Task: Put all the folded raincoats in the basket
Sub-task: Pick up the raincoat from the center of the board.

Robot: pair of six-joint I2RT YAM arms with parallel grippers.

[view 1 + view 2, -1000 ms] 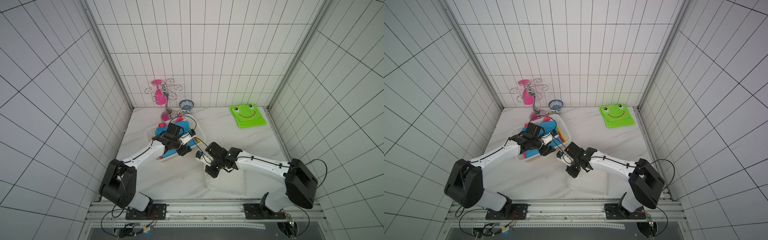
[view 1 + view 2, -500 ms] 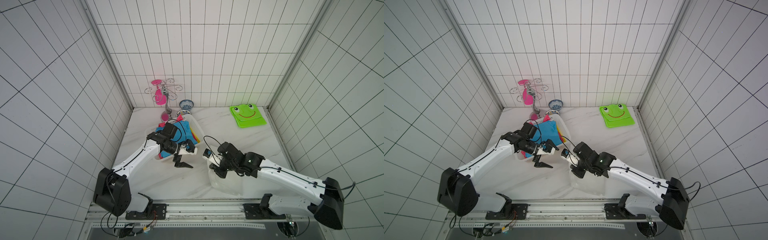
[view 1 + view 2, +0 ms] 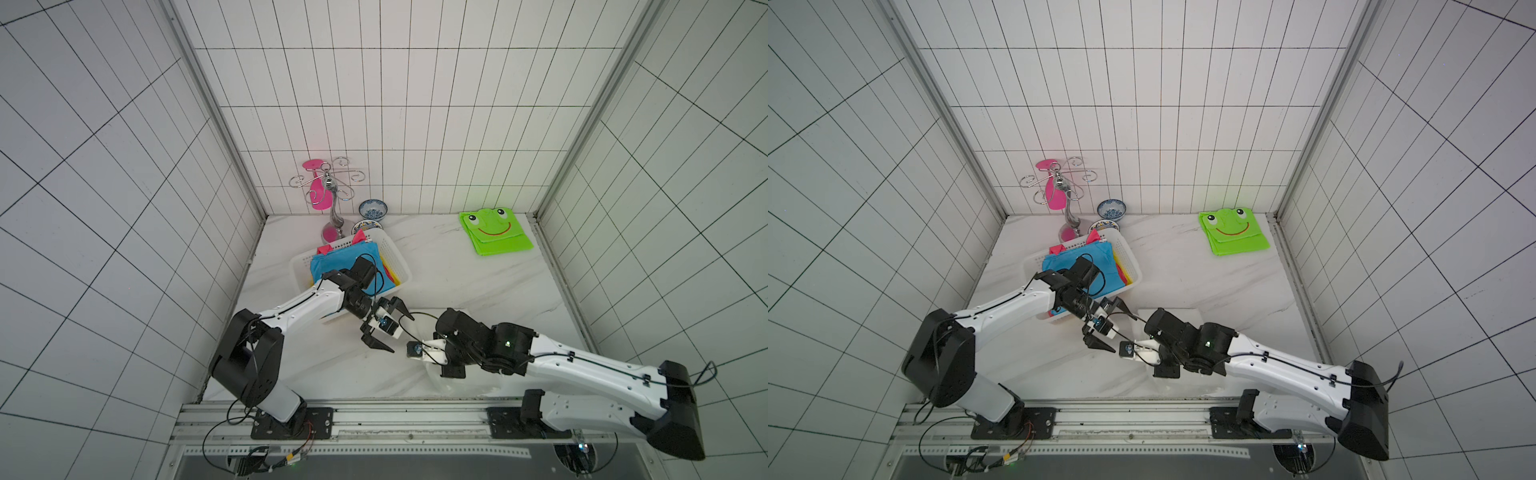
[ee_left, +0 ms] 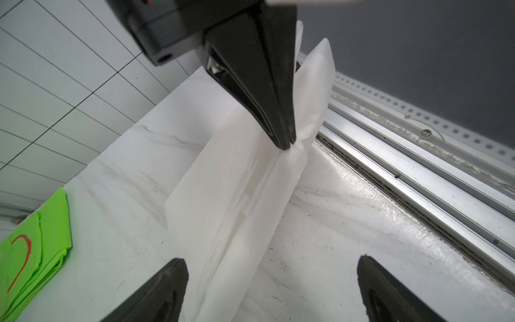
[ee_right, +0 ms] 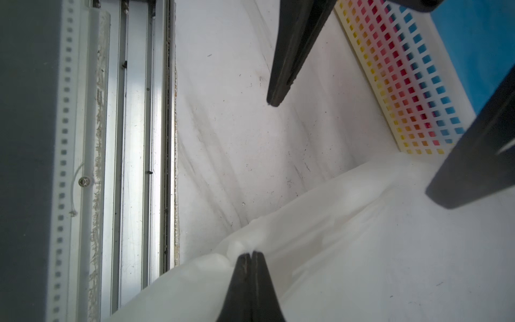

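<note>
White arms (image 3: 307,303) carry black joints and cables.

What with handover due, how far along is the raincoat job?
Done: a blue raincoat lies in the basket. In hand: the right gripper pinches the white raincoat, left gripper open beside it. Left: lifting it into the basket; the green raincoat lies apart.

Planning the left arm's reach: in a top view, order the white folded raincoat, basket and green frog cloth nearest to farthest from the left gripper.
1. white folded raincoat, front, just beside the left gripper.
2. basket, just behind, toward the left.
3. green frog cloth, far back right corner.
</note>
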